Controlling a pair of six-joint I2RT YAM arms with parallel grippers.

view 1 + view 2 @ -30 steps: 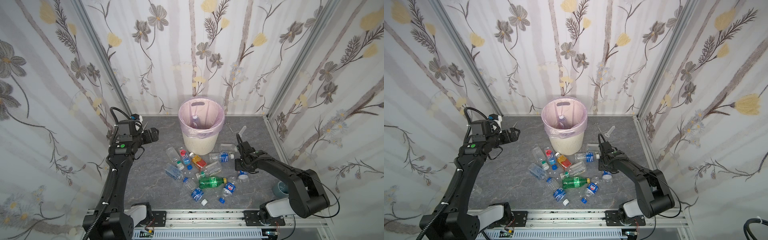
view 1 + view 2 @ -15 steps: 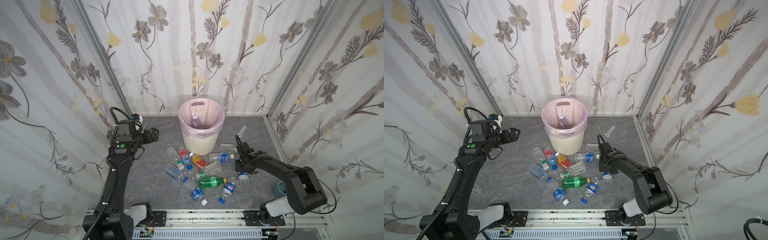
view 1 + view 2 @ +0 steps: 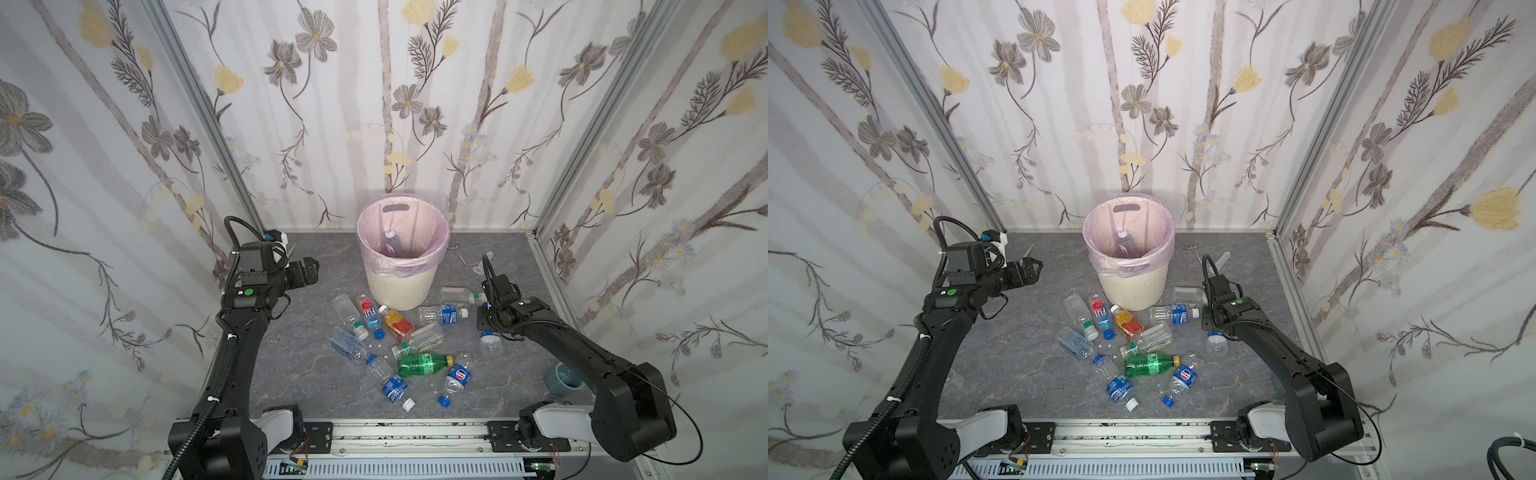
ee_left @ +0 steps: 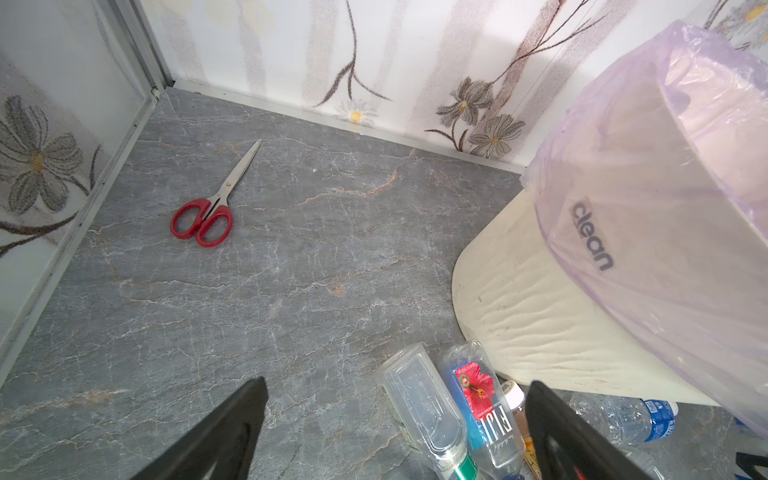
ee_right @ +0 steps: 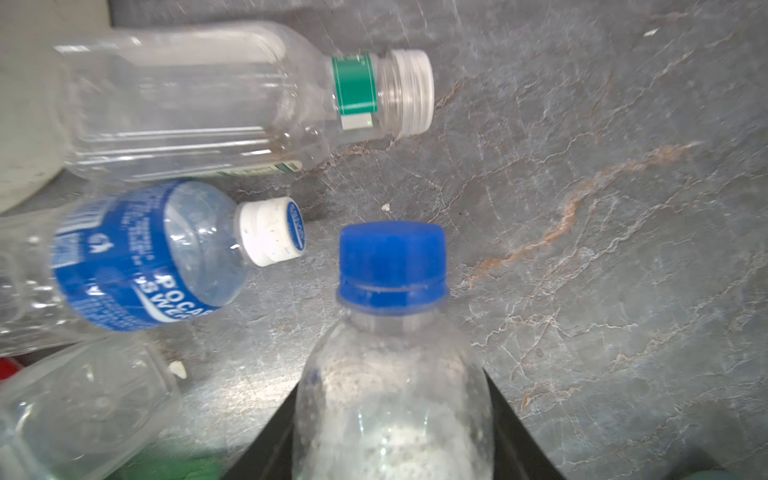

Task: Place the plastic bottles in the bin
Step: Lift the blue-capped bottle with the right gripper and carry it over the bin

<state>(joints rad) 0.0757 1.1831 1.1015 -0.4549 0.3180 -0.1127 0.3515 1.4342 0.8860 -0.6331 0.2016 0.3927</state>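
Right gripper has clamped down over the last second. It now grasps a clear blue-capped bottle by the body, cap pointing away from the wrist. In both top views that bottle sits low by the worktop, right of the pile. Lifted or resting: cannot tell. Left arm unchanged.

Nearest the rail, lying flat:
- white-capped blue-label bottle
- Pepsi bottle

Grey-blue cup stands near right, beside the right arm.

Next back:
- green bottle on its side
- green-banded clear bottle just behind it

Mid pile:
- crushed clear bottle
- orange bottle, Fiji bottle and plain clear bottle, side by side

Pocari bottle and square clear bottle lie by the bin's base on the right. In the right wrist view both are close to the held bottle's cap.

Left gripper hangs above the worktop left of the bin, jaws wide apart, nothing between them.

Bin, pink-lined, stands upright at back centre. One purple-tinted bottle is inside, against the far wall.

Farthest back:
- forceps and clear tube, right of the bin
- red-handled scissors, near the back-left corner
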